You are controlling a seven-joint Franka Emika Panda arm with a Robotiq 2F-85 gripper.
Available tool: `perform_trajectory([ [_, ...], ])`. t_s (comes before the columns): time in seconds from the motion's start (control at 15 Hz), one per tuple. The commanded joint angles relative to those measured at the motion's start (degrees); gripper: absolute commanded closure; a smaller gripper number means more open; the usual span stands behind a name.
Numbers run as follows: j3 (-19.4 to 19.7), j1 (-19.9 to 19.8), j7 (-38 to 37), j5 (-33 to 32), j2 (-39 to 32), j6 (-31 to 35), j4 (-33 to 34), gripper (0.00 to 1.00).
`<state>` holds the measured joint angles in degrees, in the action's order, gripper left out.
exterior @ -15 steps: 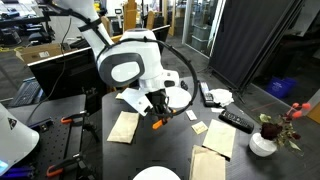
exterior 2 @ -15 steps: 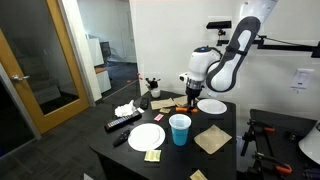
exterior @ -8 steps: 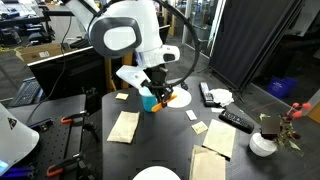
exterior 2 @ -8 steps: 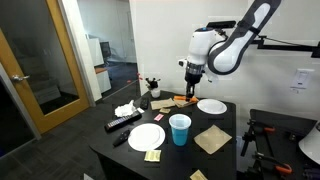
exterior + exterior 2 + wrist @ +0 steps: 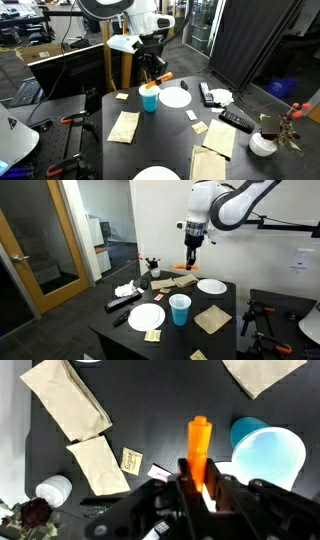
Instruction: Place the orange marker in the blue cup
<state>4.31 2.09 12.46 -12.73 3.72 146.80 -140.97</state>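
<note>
Presently, largest first. Black rectangular counter (image 5: 175, 338): carried the clutter. White robot arm (image 5: 236, 204): hung high over its middle. Two-finger gripper (image 5: 200, 485): clamped on the marker, nothing else. Small cyan plastic cup (image 5: 270, 456): stood upright mid-counter, clear of every edge and corner. Slim orange marker (image 5: 198, 444): was held aloft, beside the cup rather than over it. Step in hand was judged the carry; next, centre over the cup's mouth, point the marker down, lower it, release.
</note>
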Motion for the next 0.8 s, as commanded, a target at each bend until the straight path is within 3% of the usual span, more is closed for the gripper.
perform_trajectory([
  [0.0,-1.7,-0.4,4.0,1.3,3.3,-6.2,1.9,0.95],
  [0.73,-6.4,2.6,17.5,-0.6,2.2,-20.3,11.2,0.95],
])
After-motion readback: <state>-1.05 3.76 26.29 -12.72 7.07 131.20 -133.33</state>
